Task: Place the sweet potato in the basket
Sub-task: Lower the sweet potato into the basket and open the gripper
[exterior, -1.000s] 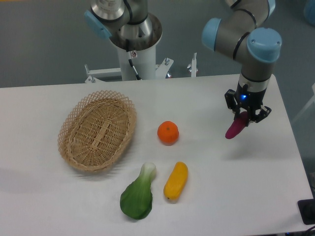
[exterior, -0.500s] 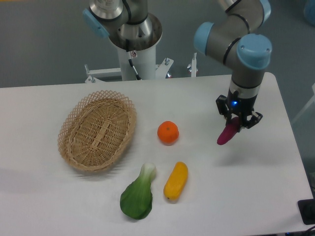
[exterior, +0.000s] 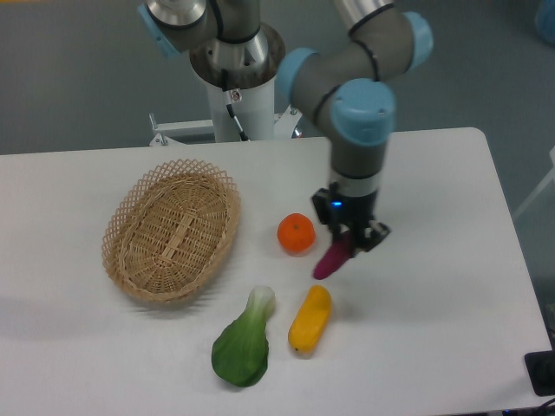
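Observation:
My gripper hangs over the middle of the table, shut on the upper end of the sweet potato. The magenta tuber dangles tilted, its lower tip pointing down-left, well above the table between the orange and the yellow vegetable. The basket, an oval of tan wicker, lies on the left side of the table with nothing inside it. It is well to the left of the gripper.
A round orange sits just left of the gripper. A yellow-orange oblong vegetable lies below the held tuber, and a green bok choy lies near the front. The arm's white base stands behind the table.
The arm has carried the sweet potato leftward from the right side of the table to beside the orange, still held in the shut gripper.

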You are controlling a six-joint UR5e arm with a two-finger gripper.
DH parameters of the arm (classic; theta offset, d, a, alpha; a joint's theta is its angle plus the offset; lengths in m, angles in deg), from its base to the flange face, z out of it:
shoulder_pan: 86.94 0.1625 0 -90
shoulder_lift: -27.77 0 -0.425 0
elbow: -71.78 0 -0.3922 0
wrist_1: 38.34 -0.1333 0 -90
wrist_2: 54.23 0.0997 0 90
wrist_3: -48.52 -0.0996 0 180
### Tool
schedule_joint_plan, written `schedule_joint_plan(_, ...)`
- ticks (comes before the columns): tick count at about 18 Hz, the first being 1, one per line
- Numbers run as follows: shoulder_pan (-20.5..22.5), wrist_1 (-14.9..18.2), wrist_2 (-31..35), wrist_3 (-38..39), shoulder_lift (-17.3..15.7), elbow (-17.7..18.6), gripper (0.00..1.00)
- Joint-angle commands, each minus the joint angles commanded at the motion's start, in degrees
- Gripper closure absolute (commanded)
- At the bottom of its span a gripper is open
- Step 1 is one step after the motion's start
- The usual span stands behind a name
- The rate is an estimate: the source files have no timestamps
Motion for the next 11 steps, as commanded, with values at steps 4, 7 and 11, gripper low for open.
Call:
schedule_joint_plan(4,-5.80,-0.35,-0.09,1.84,-2.46,4.22,0.93)
schedule_joint_plan(7,-10.11,-0.35,0.00,3.95,-3.52,6.33,0.93)
schedule_joint_plan(11,-14.95,-0.17,0.09,6.42,-3.53,7.57,0.87)
